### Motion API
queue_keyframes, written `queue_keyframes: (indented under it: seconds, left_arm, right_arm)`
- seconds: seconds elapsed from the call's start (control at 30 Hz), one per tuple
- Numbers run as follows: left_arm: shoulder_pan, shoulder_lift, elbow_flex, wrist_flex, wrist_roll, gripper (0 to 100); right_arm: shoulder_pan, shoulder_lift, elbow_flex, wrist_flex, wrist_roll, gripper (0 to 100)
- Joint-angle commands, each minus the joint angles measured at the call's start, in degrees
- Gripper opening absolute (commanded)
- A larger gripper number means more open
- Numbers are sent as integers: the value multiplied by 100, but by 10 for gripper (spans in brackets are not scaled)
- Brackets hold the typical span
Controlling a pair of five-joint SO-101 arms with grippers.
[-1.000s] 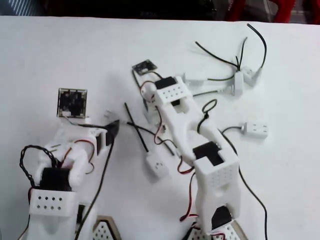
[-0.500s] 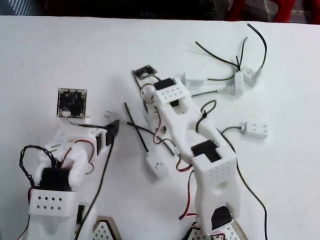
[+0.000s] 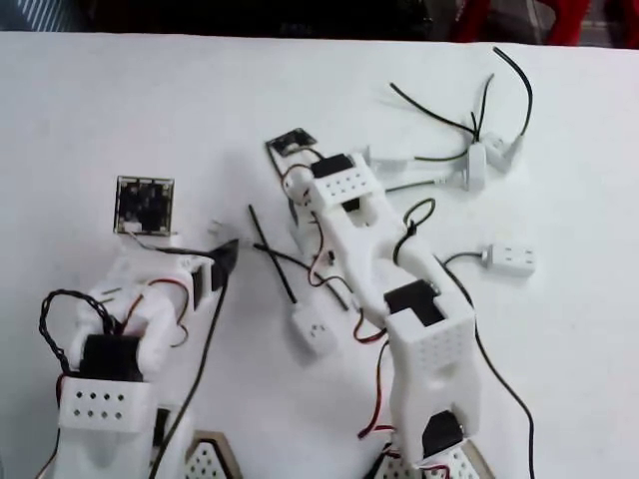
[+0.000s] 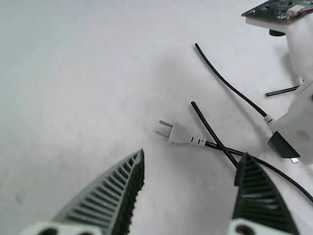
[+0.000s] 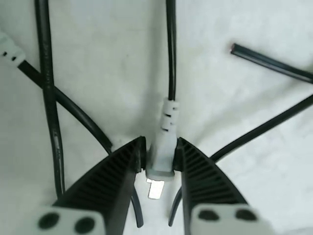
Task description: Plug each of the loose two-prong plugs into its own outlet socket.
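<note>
White plugs, two: loose plug [image 4: 177, 136] before parted left fingers [image 4: 115, 191], second plug [image 5: 161, 149] clamped between right fingers [image 5: 122, 169].

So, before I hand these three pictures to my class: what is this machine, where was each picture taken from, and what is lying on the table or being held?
This is a pair of small white robot arms, a left arm and a right arm, at a white table. One picture looks down from above; the other two come from a camera on each arm's wrist. On the table lie black cords, white socket blocks and a loose two-prong plug. The left pincer is open near that plug, holding nothing. The right pincer is shut on another white plug.
</note>
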Motion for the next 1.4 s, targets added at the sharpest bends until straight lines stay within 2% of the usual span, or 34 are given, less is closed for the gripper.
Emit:
queue_keyframes:
  seconds: [0.0, 0.13, 0.3, 0.83, 0.93, 1.03, 1.17, 1.37]
  left_arm:
    - [-48, -127, -35, -141, 18, 294]
    - [-48, -127, -35, -141, 18, 294]
    - [-48, -127, -35, -141, 18, 294]
    - [-48, -127, -35, -141, 18, 294]
    - [-48, -127, -35, -141, 18, 294]
    - [-48, -127, -35, -141, 18, 294]
    - [-48, -127, -35, -141, 18, 294]
    - [-48, -127, -35, -141, 44, 294]
  right_arm:
    - [48, -330, -211, 48, -79, 105]
    - [48, -330, -211, 48, -79, 159]
    - [57, -330, -211, 48, -70, 110]
    - [48, -382, -440, 84, -53, 72]
    - [40, -382, -448, 66, -44, 14]
    - [40, -409, -448, 101, -44, 17]
    - [4, -884, -448, 505, -44, 17]
    - [-136, -2369, -404, 1297, -53, 17]
